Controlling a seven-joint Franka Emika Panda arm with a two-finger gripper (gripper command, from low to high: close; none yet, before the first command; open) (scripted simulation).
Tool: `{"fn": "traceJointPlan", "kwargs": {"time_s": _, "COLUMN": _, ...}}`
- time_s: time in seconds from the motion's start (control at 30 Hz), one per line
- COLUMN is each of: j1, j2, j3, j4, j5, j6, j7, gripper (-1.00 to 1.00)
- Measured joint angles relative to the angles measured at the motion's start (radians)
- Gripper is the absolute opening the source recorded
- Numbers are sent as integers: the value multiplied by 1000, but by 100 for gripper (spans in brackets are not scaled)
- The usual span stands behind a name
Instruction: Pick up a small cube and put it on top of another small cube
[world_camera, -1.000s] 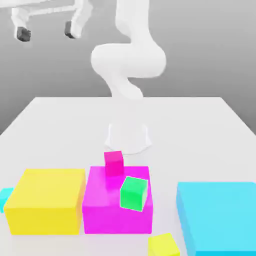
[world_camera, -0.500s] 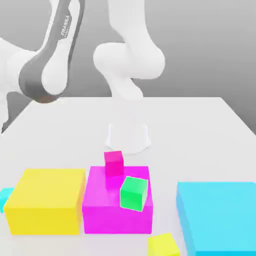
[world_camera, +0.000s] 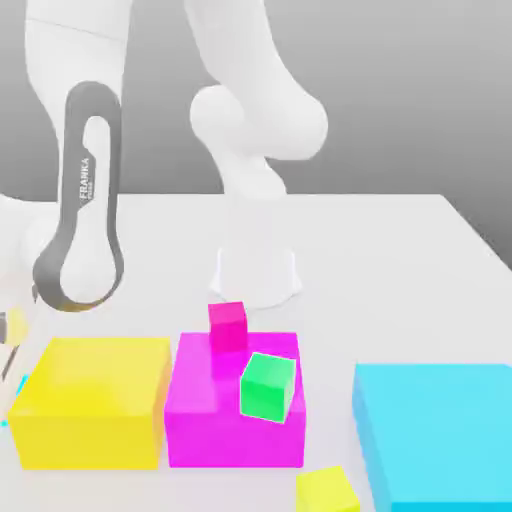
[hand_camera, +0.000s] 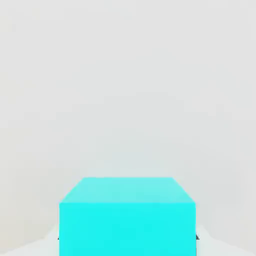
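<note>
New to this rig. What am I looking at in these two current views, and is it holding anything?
It's one white robot arm with a two-finger gripper. The exterior view looks across the table toward the arm's base; the hand view comes from a camera on the hand.

Three large blocks sit on the table: yellow, magenta and blue. A small pink cube and a small green cube show at the magenta one, and a small yellow cube is nearer the camera.

The gripper is closed on a small cyan cube, one finger on each side.
</note>
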Motion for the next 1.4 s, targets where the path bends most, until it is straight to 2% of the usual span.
{"fn": "traceJointPlan", "kwargs": {"time_s": 0.13, "j1": 30, "j2": -129, "j3": -48, "j4": -29, "j5": -65, "j6": -100, "j7": 46, "gripper": -100}}
{"fn": "traceJointPlan", "kwargs": {"time_s": 0.2, "j1": 2, "j2": -153, "j3": -59, "j4": -44, "j5": -56, "j6": -120, "j7": 11, "gripper": -100}}
{"fn": "traceJointPlan", "kwargs": {"time_s": 0.5, "j1": -97, "j2": -308, "j3": -54, "j4": -162, "j5": 50, "j6": -206, "j7": -292, "gripper": -100}}
{"fn": "traceJointPlan", "kwargs": {"time_s": 0.77, "j1": 36, "j2": -576, "j3": -6, "j4": -300, "j5": 134, "j6": -362, "j7": -560, "gripper": -100}}
{"fn": "traceJointPlan", "kwargs": {"time_s": 1.2, "j1": 280, "j2": -1055, "j3": 303, "j4": -472, "j5": -17, "j6": -588, "j7": -621, "gripper": -100}}
{"fn": "traceJointPlan", "kwargs": {"time_s": 1.27, "j1": 292, "j2": -1055, "j3": 339, "j4": -493, "j5": -32, "j6": -555, "j7": -612, "gripper": -100}}
{"fn": "traceJointPlan", "kwargs": {"time_s": 1.4, "j1": 292, "j2": -946, "j3": 369, "j4": -537, "j5": -25, "j6": -397, "j7": -611, "gripper": -100}}
